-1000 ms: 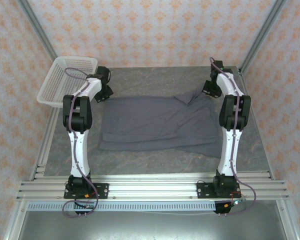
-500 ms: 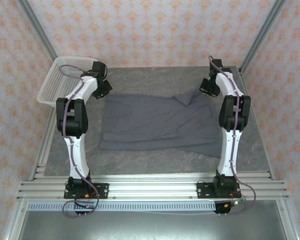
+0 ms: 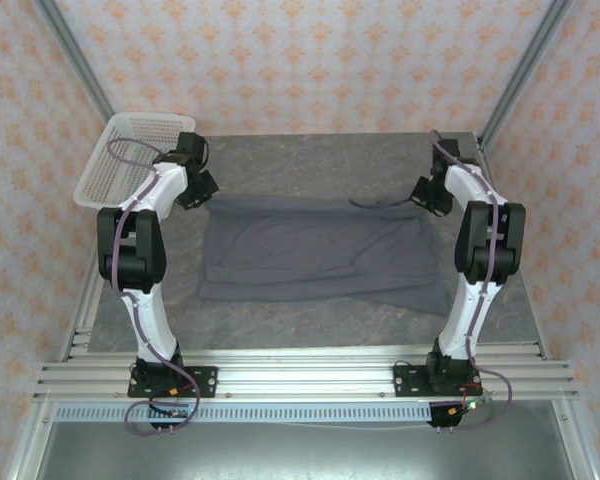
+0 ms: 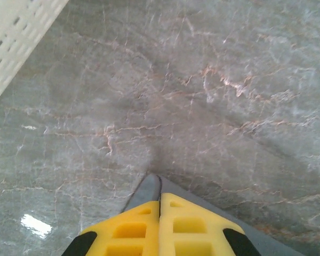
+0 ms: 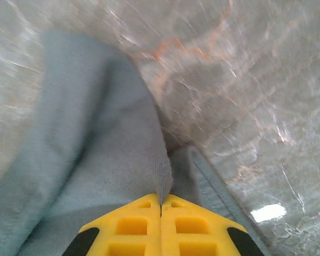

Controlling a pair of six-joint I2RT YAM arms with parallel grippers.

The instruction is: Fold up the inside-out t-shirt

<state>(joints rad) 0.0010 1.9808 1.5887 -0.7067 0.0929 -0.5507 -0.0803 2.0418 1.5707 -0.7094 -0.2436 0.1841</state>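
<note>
Status: t-shirt (image 3: 315,250) lies mostly flat in the middle of the counter (image 3: 310,160), long side running left to right, far edge drawn straight between the two arms.

Left fingers (image 4: 132,230) are pressed together on the far-left corner. The wrist view shows just a sliver of grey cloth poking past the tips, so it's a thin bite right at the edge.

Right fingers (image 5: 132,226) are pressed together too, pinching a ridge of cloth near the far-right corner. A hemmed edge runs off beside them, and the rest drapes away to the left of that view.

Both grips sit low by the counter and well apart, one per corner. That reads as tensioning the far edge so it lies straight before a fold.

Near edge is uneven: there's a lapped strip at the near left, and the near-right corner runs out further toward the right arm.

Basket (image 3: 130,155) sits at the far-left corner near the left wrist, apart from the cloth as far as I can tell.

Judgement: setup for the first fold, likely carrying the far edge toward the near one. Risk: the shallow left bite could slip under pull, and the right-side wrinkles could get locked into the crease.
</note>
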